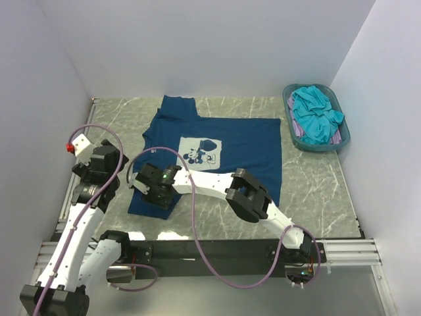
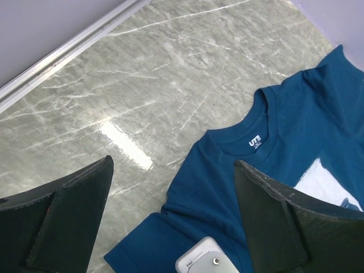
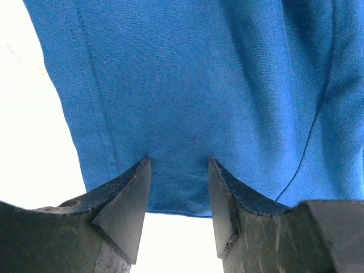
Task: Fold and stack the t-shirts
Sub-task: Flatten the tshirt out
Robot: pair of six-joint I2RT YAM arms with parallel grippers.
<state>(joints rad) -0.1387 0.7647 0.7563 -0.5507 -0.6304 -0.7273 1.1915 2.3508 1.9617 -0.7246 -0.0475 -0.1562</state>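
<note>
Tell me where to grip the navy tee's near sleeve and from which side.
Grip the near sleeve at its hem edge, coming in low from the right. The navy tee lies flat, so only that free edge offers a lip. The right pincer straddles it, jaws apart.

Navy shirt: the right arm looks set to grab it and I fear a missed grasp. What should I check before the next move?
1. Navy shirt spread out, print up: ok.
2. Right end effector at the shirt's edge: ok.
3. Its jaws partly open: ok.
4. Cloth far enough in to catch: cannot tell.
5. Left end effector holding the shirt: not ok, open and empty.
6. Basket clear of the shirt: ok.
</note>
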